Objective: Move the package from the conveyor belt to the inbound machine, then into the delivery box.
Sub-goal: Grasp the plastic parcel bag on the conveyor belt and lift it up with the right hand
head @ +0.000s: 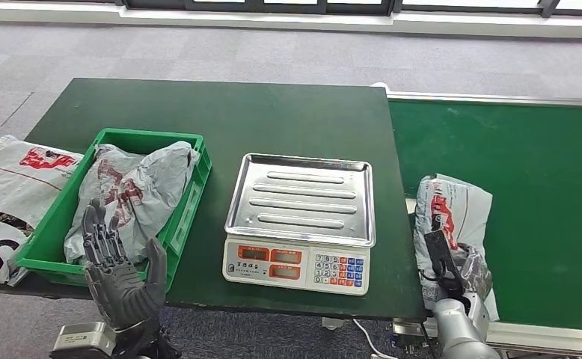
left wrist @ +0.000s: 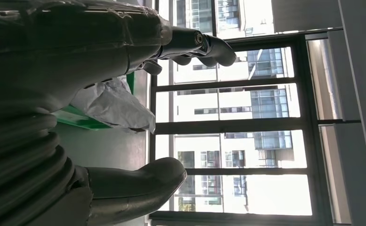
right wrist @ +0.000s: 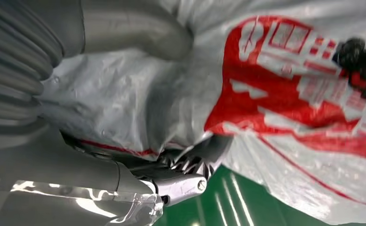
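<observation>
We see the package [head: 452, 217], a grey bag with red print, lying on the belt [head: 527, 194] at its left edge, near the front, just beside the table [head: 221, 120]. Our right hand [head: 452, 277] is on the bag's near end: in the right wrist view the thumb [right wrist: 139, 30] presses on the plastic from one side and the dark fingers [right wrist: 195, 160] dig into it from the other, so the package [right wrist: 275, 94] is pinched between them while resting on the belt [right wrist: 218, 207]. Our left hand [head: 120, 273] stands upright off the table's front edge, in front of the crate [head: 191, 191], with fingers spread and nothing in it; the left wrist view shows the thumb [left wrist: 139, 181] and fingers [left wrist: 204, 47] well apart. The green crate sits at the table's front left corner with a crumpled grey bag [head: 131, 194] in it. The scale [head: 301, 221] sits at the front edge toward the right, its steel pan bare. Another bag [head: 7, 202] lies on the table at its left edge.
</observation>
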Robot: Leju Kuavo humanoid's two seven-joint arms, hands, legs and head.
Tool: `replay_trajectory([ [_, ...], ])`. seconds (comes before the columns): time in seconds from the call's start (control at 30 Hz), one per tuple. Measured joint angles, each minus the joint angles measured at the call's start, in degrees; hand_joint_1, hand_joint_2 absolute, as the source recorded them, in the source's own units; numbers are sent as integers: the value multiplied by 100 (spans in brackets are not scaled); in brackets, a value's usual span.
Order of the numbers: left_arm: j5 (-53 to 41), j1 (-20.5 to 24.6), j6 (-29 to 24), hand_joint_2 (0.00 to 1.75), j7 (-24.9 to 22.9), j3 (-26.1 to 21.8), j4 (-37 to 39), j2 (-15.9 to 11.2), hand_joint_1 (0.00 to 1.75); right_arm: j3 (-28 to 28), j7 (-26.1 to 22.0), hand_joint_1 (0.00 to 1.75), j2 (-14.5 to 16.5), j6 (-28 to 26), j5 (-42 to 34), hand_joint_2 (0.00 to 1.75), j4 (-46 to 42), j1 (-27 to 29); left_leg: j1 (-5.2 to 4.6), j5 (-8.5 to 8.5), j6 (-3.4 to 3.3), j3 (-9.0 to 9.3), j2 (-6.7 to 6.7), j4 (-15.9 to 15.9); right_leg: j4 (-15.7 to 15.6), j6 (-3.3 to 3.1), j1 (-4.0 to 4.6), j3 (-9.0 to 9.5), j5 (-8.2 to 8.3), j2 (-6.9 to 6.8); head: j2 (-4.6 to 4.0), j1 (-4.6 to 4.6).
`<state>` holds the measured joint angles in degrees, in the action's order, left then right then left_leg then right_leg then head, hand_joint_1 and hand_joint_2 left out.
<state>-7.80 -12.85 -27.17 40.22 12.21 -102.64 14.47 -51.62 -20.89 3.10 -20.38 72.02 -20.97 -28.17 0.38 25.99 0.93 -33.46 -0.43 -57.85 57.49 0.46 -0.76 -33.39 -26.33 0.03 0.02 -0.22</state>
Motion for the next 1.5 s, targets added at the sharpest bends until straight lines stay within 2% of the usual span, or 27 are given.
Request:
replay_trajectory([
  [0.13,44,19,18,175,0,-16,21,3,0,42,-98,175,-4,-248,-221,175,-11,29,0,0,0,3,0,-1,0,0,0,0,0,1,-1,-2],
  [0.2,69,49,43,175,0,-24,46,5,0,42,-220,175,-4,-641,-461,175,-49,54,0,0,0,2,-2,-1,0,0,0,0,0,-1,-1,-2],
  [0.33,63,83,76,175,0,-44,102,19,0,-93,-1119,175,88,-1739,-1534,175,-441,201,-1,0,0,-6,-9,0,1,-1,-1,-3,-1,-5,0,0],
  [0.4,57,84,77,175,0,-57,123,24,0,-238,-1449,175,163,-1922,-1832,175,-755,271,0,2,2,-10,-10,1,2,-1,0,-8,-2,-4,0,0],
  [0.7,57,86,79,175,0,-102,171,40,0,-492,-1555,175,305,-1956,-1931,175,-1340,385,-1,6,-1,-10,1,0,1,0,-4,-11,-2,0,-1,0],
  [1.43,57,88,79,175,0,-109,194,46,0,-580,-1556,175,361,-1956,-1938,175,-1505,416,-1,5,-2,-10,2,0,1,0,-4,-12,-1,3,-1,1],
  [1.5,51,87,57,175,1,-109,192,46,0,-545,-1620,175,424,-1955,-2161,175,-1601,473,0,4,-3,-9,-1,0,1,0,-3,-7,-1,0,-1,1],
])
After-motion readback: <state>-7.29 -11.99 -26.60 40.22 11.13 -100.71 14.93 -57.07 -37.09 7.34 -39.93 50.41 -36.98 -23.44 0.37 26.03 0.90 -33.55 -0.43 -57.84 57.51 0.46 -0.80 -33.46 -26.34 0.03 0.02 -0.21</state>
